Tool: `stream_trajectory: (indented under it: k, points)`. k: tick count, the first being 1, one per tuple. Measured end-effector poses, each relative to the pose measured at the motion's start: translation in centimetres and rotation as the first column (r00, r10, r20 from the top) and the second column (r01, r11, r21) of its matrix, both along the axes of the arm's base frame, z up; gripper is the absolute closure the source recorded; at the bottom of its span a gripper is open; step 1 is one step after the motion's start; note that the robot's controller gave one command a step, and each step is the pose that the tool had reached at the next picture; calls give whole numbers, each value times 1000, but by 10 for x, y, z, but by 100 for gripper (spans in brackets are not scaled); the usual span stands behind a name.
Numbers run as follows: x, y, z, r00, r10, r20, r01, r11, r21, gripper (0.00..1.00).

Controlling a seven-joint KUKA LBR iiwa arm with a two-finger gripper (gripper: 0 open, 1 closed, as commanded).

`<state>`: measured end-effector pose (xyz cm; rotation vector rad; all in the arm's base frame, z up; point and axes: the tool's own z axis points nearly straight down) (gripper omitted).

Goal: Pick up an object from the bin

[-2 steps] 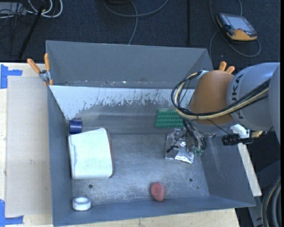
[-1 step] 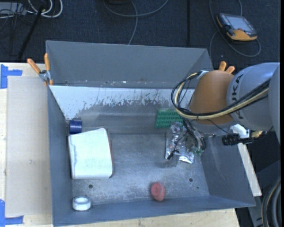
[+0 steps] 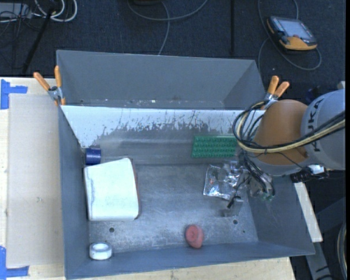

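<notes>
- Fingers of the gripper [image 3: 244,190] are lost in shadow, so I cannot tell whether they stand apart or closed.
- It hangs low by the right wall of the bin [image 3: 163,95], at the right edge of a crumpled silver foil packet [image 3: 220,181].
- Green studded block [image 3: 213,146] just behind the packet, at the back wall.
- Near the front wall — a reddish ball [image 3: 193,236].
- White box [image 3: 111,189] by the left wall; blue cap [image 3: 93,154] behind it; white cap [image 3: 100,251] in the front-left corner.

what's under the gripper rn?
A crumpled silver foil packet lies under the gripper, at the right of the bin. A green studded block sits behind it. The packet's right edge and the floor there are covered by the arm.
</notes>
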<state>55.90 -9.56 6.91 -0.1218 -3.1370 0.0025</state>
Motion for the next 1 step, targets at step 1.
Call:
stream_trajectory:
  k: [1]
  points:
    - [1,1,1,1000,2,2,-2,1000,1,100]
